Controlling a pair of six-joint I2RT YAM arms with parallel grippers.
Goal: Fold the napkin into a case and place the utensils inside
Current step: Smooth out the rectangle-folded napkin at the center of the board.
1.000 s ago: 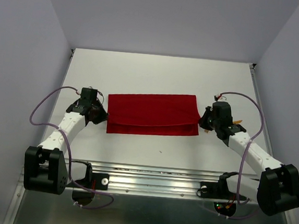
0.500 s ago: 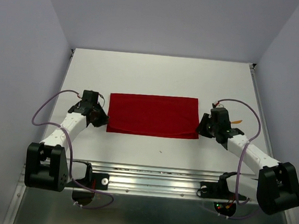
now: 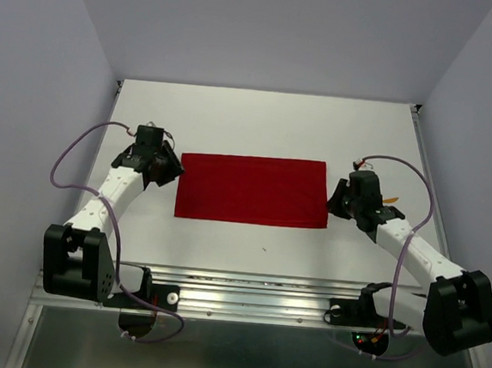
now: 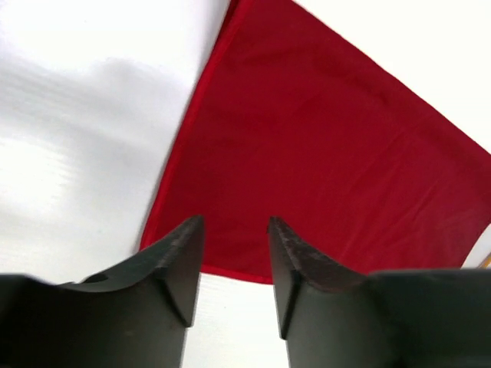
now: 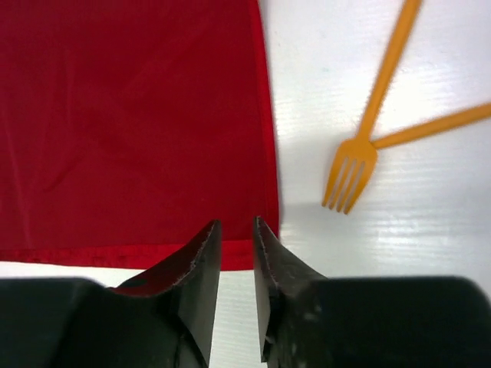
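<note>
The red napkin (image 3: 252,189) lies flat on the white table as a folded rectangle, long side left to right. My left gripper (image 3: 172,167) hovers just off its left end, open, nothing between its fingers (image 4: 235,224); the napkin (image 4: 322,153) spreads out beyond them. My right gripper (image 3: 335,205) sits at the napkin's near right corner, open by a narrow gap (image 5: 236,225), with the napkin's hem, table and the orange utensils beyond it. The two orange utensils lie right of the napkin: a fork (image 5: 368,130) and a plain stick (image 5: 433,126), crossing near the fork's neck.
Only an orange tip (image 3: 390,198) of the utensils shows behind the right wrist in the top view. White walls (image 3: 82,92) close in the table on the left, right and back. A metal rail (image 3: 253,297) with both arm bases runs along the near edge.
Both grippers have opened and let go of the napkin, which now lies flat. The left gripper has drawn back, up and away from the near left corner. The right gripper barely moved.
</note>
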